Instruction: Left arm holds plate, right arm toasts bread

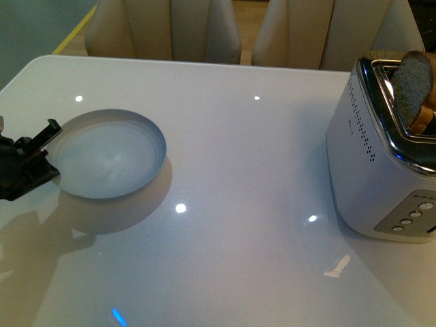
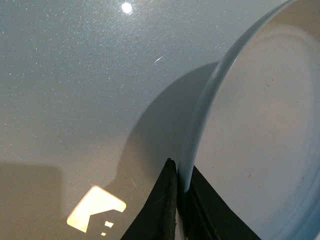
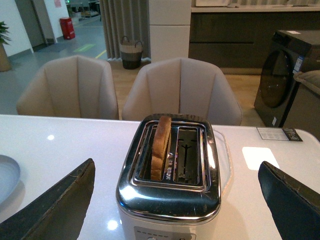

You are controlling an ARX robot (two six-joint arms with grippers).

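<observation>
1. Table (image 1: 238,170): a glossy white top with rounded corners that mirrors the ceiling lamps as bright dots.
2. Chairs (image 1: 163,27): two beige upholstered shells with padded, seamed backs stand behind the far edge.
3. Toaster (image 1: 368,170): it stands at the table's right side. It has a white rounded body, a polished chrome top with two slots, rows of small perforations on one side and a strip of round buttons. No brand can be read on it.
4. Plate (image 1: 109,155): round, pale blue-grey and matte, with a low upright rim. It is at the left, and its shadow on the table lies apart from it, so it looks lifted.
5. Bread (image 1: 412,82): a brown, speckled slice with a darker crust stands upright in one slot, its rounded end poking out. The other slot is empty.
6. Left gripper (image 2: 181,180): its flat black fingers pinch the plate's rim, one inside and one outside.
7. Right gripper (image 3: 176,164): its worn black fingers are spread wide before the toaster and hold nothing.
8. Card (image 3: 276,133): it lies flat to the right of the toaster, and its print is too small to read.
</observation>
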